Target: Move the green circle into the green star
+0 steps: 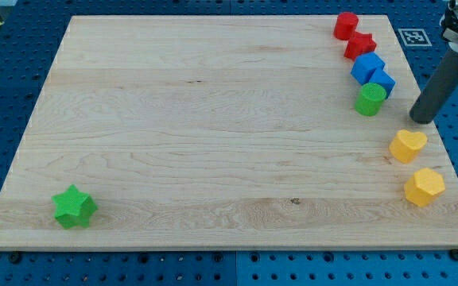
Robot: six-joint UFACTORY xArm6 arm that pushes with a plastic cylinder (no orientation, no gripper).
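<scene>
The green circle (370, 99) stands near the board's right edge, touching the lower of two blue blocks. The green star (75, 207) lies far away at the board's lower left corner. My tip (421, 120) is at the view's right, just inside the board's right edge, to the right of and slightly below the green circle, with a gap between them. The dark rod rises up and to the right from the tip.
A red cylinder (345, 25) and a red star (360, 45) sit at the top right. Two blue blocks (367, 67) (383, 81) lie below them. A yellow heart (408, 145) and a yellow hexagon (425, 187) lie near the right edge. The wooden board (213, 127) rests on a blue table.
</scene>
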